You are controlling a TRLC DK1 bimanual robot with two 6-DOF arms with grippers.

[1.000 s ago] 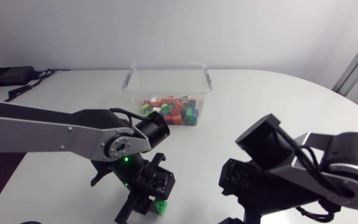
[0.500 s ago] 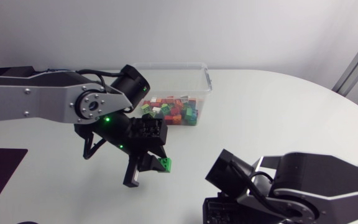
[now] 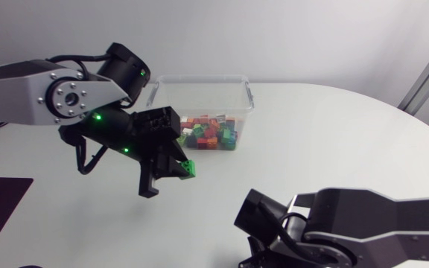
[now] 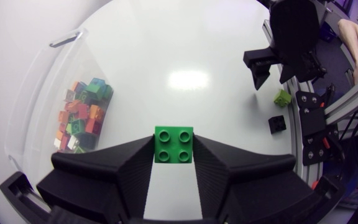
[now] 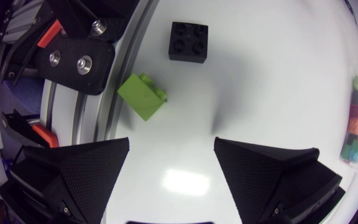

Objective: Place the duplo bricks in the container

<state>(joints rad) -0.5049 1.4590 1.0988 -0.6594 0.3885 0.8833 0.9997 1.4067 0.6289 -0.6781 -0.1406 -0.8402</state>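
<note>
Head view showed my left gripper (image 3: 171, 177) held clear of the counter (image 3: 334, 134), just in front of the clear container (image 3: 199, 88), its fingers pinching a green brick (image 3: 189, 170). Open counter lay to the container's right. My right arm (image 3: 348, 223) sat at the near edge, its fingers hidden from this camera.

Left wrist view had the green brick clamped from both sides at the fingertips, studs facing the camera. The container and its pile of mixed bricks (image 4: 82, 115) lay off to one side. Only here and in the next view did I see a lime brick (image 4: 282, 98) and a black brick (image 4: 278, 123) by the counter's rim.

Right wrist view showed the right gripper (image 5: 173, 155) with fingers spread wide around bare counter. Both loose bricks lay ahead of them, apart from each other.
</note>
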